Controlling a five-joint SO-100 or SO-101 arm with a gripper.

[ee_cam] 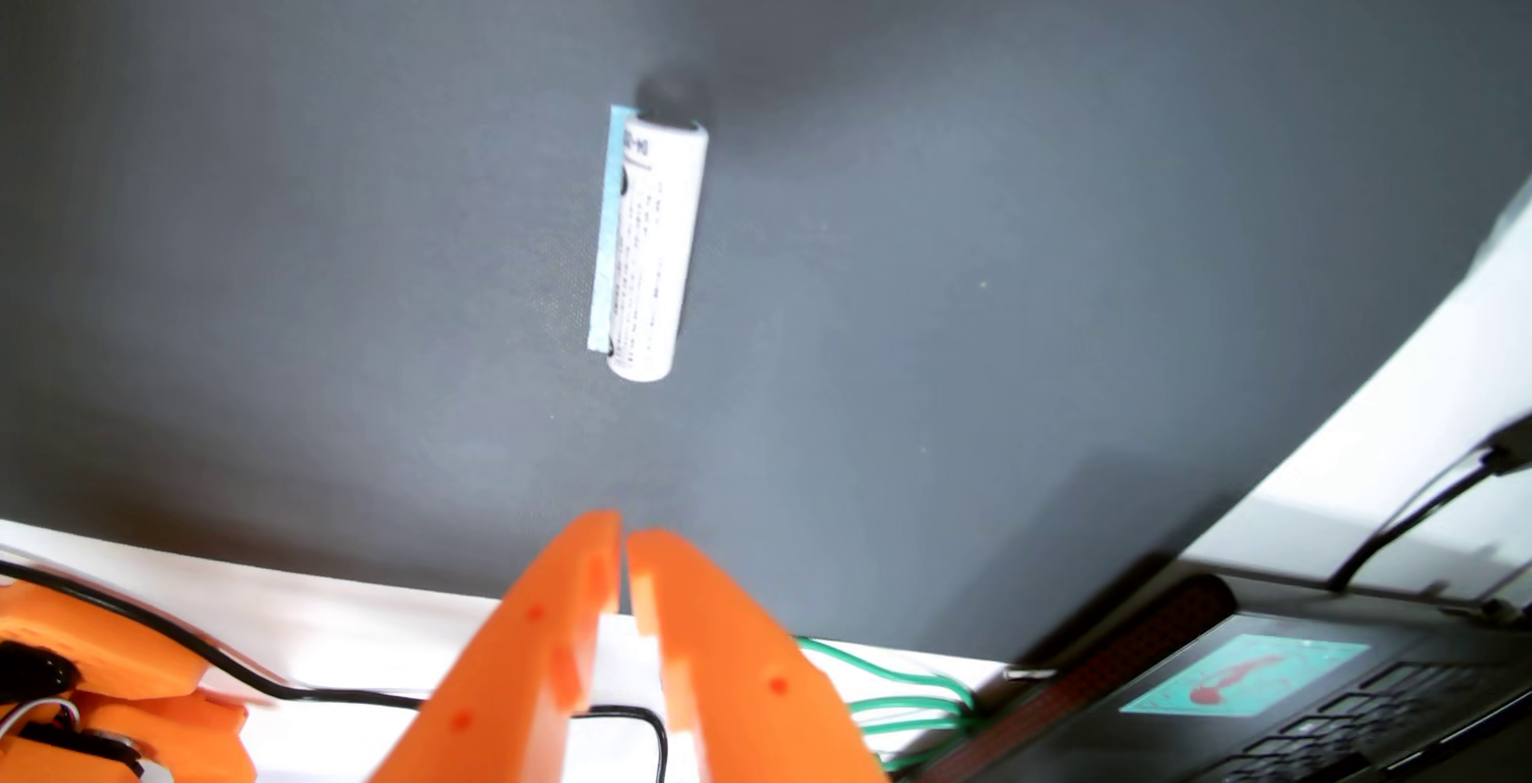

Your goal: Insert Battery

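Battery point(655, 248), a white cylinder with dark print along its side, lies flat on a dark grey mat point(1036, 211) in the upper middle of the wrist view, its long axis running almost top to bottom of the frame. A pale blue strip point(608, 236) sits against its left edge; whether that is tape or a marker cannot be told. Nothing touches the cell, which rests free on the mat.

The orange gripper point(623, 538) enters from the bottom centre of the frame, its two fingers point(572, 609) drawn together with only a thin slit between the tips and nothing held between them. The tips hang below the battery in the picture, well apart from it and roughly in line with its lower end.

At the lower edge a white tabotop band appears beyond the mat: the white tabletop point(332, 625) carries a black cable point(249, 671) and green wires point(904, 696), with more orange arm parts point(99, 650) in the lower left corner. A dark laptop point(1293, 708) fills the lower right corner.

As far as this view shows, the task stands at its beginning: the battery has not been picked up, and no holder or slot to receive it is in sight. What seems left is the whole job: spreading the fingers, closing across the cell's narrow width, lifting it and seating it in whatever compartment waits out of frame.
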